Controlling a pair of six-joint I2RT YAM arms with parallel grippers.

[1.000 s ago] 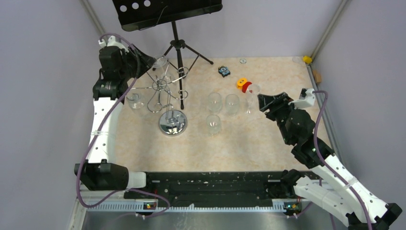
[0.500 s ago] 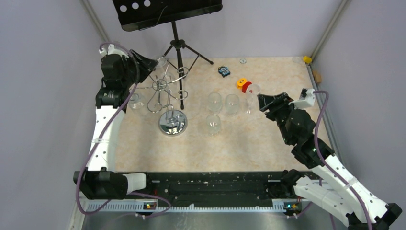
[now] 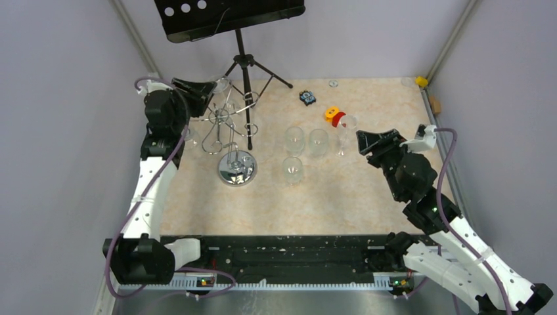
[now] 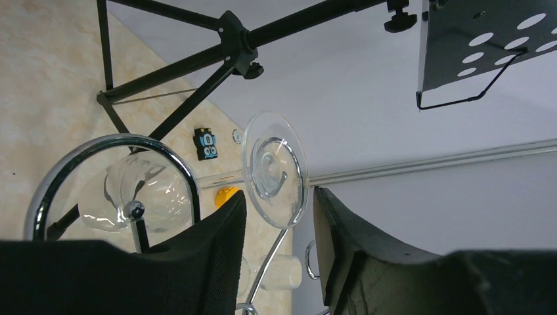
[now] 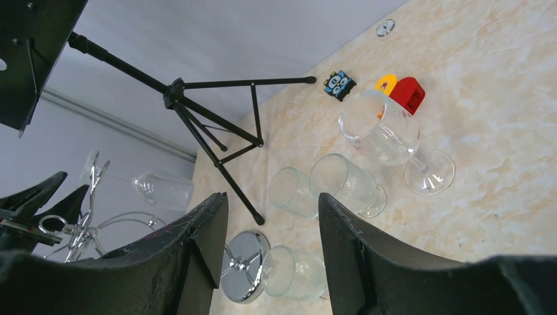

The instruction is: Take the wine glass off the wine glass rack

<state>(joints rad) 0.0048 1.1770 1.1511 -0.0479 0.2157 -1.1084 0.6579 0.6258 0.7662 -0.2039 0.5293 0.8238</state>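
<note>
The left tool (image 4: pixel 279 197) has barely moved since a moment ago. Before, it was already by the wine glass rack (image 3: pixel 237 169). Now it sits right by the wine glass (image 4: pixel 274 169) that hangs on the far side of the rack. I think this means the arm is done reaching and is ready to grab. The glass is not off the rack yet. Its bowl is on the other side of a shiny wire loop, and its round foot sticks out toward the tool. The left tool is partly open. The round foot is just in front of the two tips, lined up with the gap between them, and nothing is touching it yet. The right tool (image 3: pixel 360 139) has hardly moved. It is partly open too and holds nothing. It hangs near some other glasses (image 3: pixel 293 139) standing on the counter, well apart from the rack.
</note>
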